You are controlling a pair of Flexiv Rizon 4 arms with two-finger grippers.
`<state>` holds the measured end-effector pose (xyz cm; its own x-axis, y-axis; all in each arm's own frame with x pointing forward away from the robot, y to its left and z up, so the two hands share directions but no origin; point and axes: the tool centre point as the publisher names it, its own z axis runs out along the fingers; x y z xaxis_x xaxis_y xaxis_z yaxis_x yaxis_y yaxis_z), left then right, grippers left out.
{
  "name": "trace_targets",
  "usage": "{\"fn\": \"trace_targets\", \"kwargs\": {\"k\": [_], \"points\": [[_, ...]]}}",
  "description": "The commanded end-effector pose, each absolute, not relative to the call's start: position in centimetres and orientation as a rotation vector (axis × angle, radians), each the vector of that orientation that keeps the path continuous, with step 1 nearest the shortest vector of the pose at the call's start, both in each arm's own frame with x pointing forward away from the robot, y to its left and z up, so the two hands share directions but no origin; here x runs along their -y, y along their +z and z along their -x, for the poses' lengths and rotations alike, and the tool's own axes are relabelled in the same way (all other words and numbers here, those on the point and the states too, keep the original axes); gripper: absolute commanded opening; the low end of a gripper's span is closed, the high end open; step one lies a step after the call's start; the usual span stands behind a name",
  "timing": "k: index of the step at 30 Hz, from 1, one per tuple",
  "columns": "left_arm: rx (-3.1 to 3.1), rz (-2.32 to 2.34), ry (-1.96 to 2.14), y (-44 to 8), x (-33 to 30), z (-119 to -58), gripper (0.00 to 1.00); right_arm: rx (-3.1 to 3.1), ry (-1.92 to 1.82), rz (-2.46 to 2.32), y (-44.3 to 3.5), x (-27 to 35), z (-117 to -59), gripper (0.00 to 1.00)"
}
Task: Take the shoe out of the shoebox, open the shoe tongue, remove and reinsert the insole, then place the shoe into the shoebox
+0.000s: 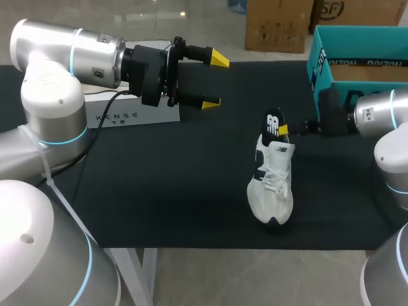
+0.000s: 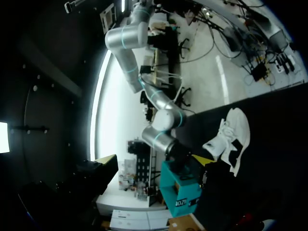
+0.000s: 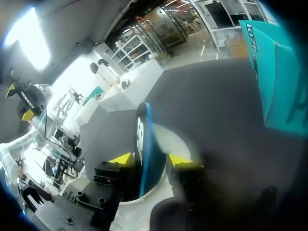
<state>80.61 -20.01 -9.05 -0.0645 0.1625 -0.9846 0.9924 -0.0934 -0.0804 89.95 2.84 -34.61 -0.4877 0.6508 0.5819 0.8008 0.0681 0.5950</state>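
**Head view: insole between the jaws, shoe otherwise unbraced**

At far left, my left arm [image 1: 57,70] hangs above the counter [image 1: 159,191]. Its jaws are spread wide and hold nothing, well apart from the shoe. Behind them a white box [image 1: 137,115] sits on the counter.

Right of centre, the white shoe [image 1: 273,188] rests on its sole on the counter, out of the shoebox and near it. Its dark insole stands up at the back.

My right arm [image 1: 376,111] reaches in low from the right. In the right wrist view its jaws are half open and closing, one yellow tip on either side of the insole.

The teal shoebox [image 1: 357,44] stands at the far right rear.

Risks, in my judgement:
- Nothing pins the shoe down, so pulling the insole out may drag or tip the whole shoe with it.
- The grip will be narrow and near the insole's edge, so a sharp pull could slip it free.
- The laces look snug and may resist.
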Motion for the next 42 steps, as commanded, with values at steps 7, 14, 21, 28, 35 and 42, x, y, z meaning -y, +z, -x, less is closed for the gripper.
{"fn": "trace_targets", "kwargs": {"k": [7, 14, 21, 28, 35, 42], "points": [[-1.336, -1.371, -1.256, -9.0, 20.0, -80.6, 1.00, 2.178, -1.390, 1.522, -35.4, -2.2, -90.2, 0.02], [-1.336, -1.371, -1.256, -9.0, 20.0, -80.6, 1.00, 2.183, -1.387, 1.528, -35.4, -1.9, -90.3, 0.00], [-1.336, -1.371, -1.256, -9.0, 20.0, -80.6, 1.00, 2.177, -1.395, 1.520, -35.0, -2.2, -89.7, 0.00], [-1.336, -1.371, -1.256, -9.0, 20.0, -80.6, 1.00, 2.171, -1.365, 1.527, -35.5, -1.9, -88.7, 0.00], [-1.336, -1.371, -1.256, -9.0, 20.0, -80.6, 1.00, 2.178, -1.303, 1.535, -36.5, -1.5, -87.8, 0.00], [-1.336, -1.371, -1.256, -9.0, 20.0, -80.6, 1.00, 2.186, -1.239, 1.531, -37.8, -1.8, -87.3, 0.00]]}}
